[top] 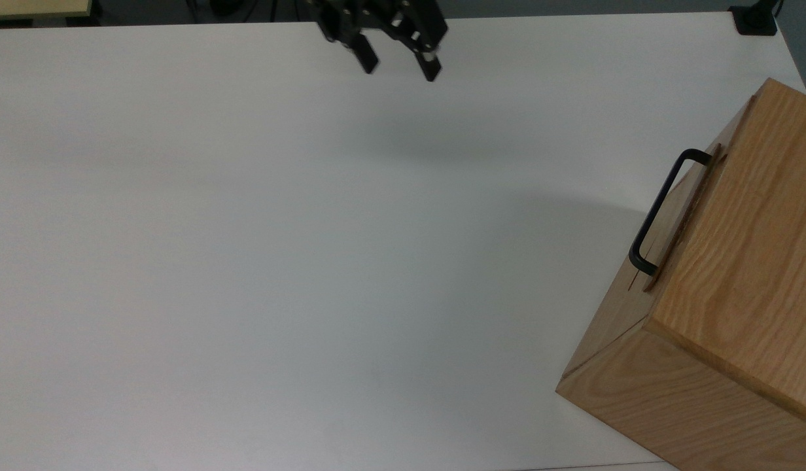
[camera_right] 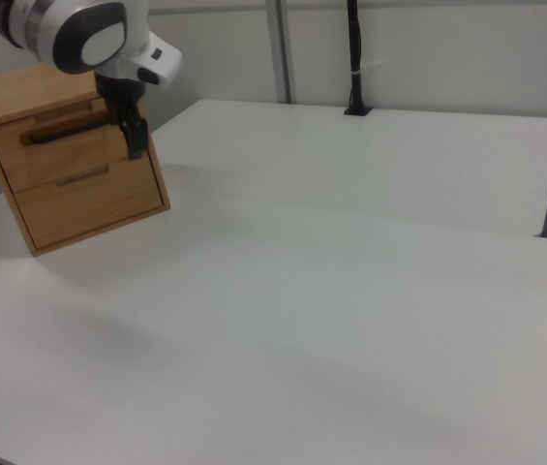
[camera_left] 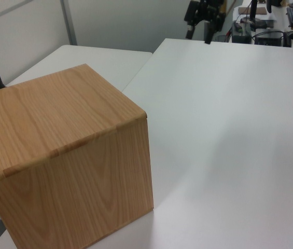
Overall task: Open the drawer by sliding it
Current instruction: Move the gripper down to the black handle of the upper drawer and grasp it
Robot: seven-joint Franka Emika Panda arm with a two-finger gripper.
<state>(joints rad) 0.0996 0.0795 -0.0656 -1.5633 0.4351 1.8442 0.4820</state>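
Observation:
The drawer point(camera_right: 55, 155) is the upper front of an oak cabinet point(top: 736, 261) at the top view's right edge. Its black bar handle point(top: 661, 209) faces the table's middle, and the front panel sits about flush with the cabinet. In the right view the handle point(camera_right: 60, 131) runs across the upper panel. My black gripper point(top: 399, 65) hangs open over the table's far edge, well to the top view's left of the handle, with nothing between its fingers. It hovers near the far table edge in the left view point(camera_left: 198, 35). In the right view the gripper point(camera_right: 135, 140) overlaps the cabinet front.
The white table point(top: 246, 261) stretches wide and bare between gripper and cabinet. A lower panel with a wooden pull point(camera_right: 84, 176) sits under the drawer. A black clamped post point(camera_right: 354, 58) stands at a far corner. A second white table point(camera_left: 84, 57) adjoins.

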